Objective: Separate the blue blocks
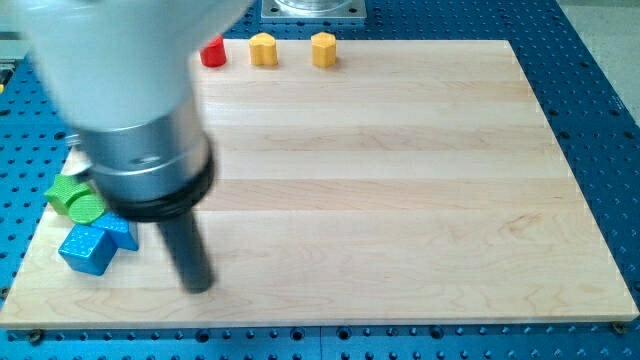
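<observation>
Blue blocks sit together near the lower left corner of the wooden desk (400, 180). We see a blue cube (85, 249) lying closest to the view's bottom left, and a second blue block (122, 233) touching it on its upper right side; the second one's shape is partly hidden by our arm, so we cannot name it. Just above the pair, two green blocks (75, 198) lie close together, the lower one touching or almost touching the blue ones. Our arm (130, 100) comes down from the view's top left, large and blurred, and covers part of this cluster. Our tool is a plain dark rod with no jaws to spread or press together, and it pinches nothing. My tip (199, 287) rests on the desk just to the right of the blue blocks and slightly lower in the view, apart from them. Along the top edge, well away from everything else, stand a red block (212, 52), a yellow block (262, 49) and an orange-yellow block (323, 49), spaced in a row.
</observation>
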